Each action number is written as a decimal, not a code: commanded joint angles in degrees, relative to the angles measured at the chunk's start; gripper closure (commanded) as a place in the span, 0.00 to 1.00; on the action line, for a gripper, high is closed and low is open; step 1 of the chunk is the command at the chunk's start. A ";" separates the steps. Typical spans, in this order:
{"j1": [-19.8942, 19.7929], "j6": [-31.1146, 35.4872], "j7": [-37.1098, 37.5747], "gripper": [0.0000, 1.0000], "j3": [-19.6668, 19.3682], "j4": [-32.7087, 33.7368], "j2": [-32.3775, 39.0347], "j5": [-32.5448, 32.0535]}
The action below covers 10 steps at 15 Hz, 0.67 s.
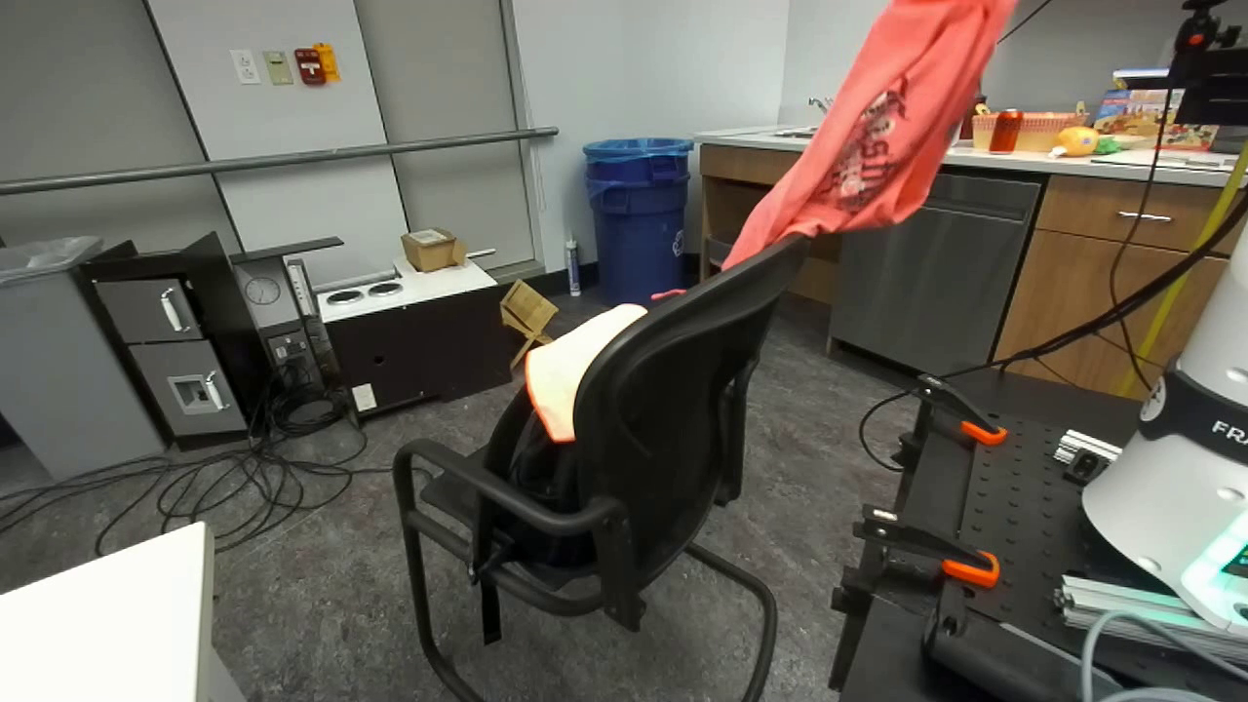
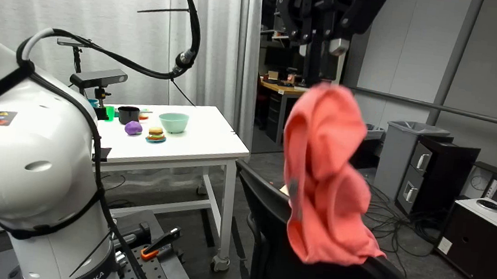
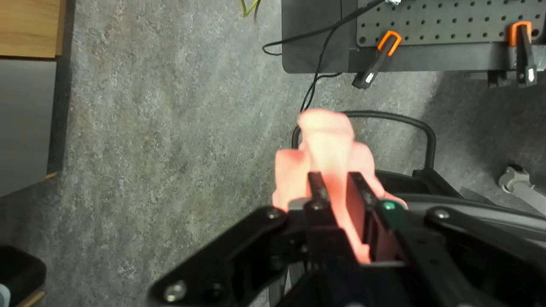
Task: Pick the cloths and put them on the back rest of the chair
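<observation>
The salmon red-pink cloth [image 1: 877, 136] hangs bunched from my gripper [image 2: 316, 75], which is nearly closed on its top; in the wrist view the cloth [image 3: 328, 149] shows between the narrowly spaced fingertips [image 3: 335, 175]. Its lower end reaches the top edge of the chair's black back rest [image 1: 673, 390] in both exterior views, where the cloth [image 2: 326, 179] overlaps the back rest [image 2: 273, 242]. The pale peach-cream cloth [image 1: 585, 351] lies over the seat side of the back rest, mostly hidden behind it. The gripper is out of the frame in an exterior view.
A black bag [image 1: 546, 497] sits on the chair seat. The robot's black base plate [image 1: 1024, 487] with orange-tipped clamps stands beside the chair. A white table [image 2: 203, 139] holds a bowl and toys. Cables [image 1: 253, 478] lie on the floor near a mock stove [image 1: 429, 341].
</observation>
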 commanded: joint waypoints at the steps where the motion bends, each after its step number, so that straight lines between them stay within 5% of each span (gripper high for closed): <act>1: 0.98 -3.32 -0.91 0.48 -0.57 -2.16 -3.69 -3.23; 7: 1.99 -3.58 -0.89 0.04 -1.24 -3.44 -4.70 -4.37; 10: 2.93 -2.39 -0.73 0.00 -1.91 -2.63 -2.93 -2.83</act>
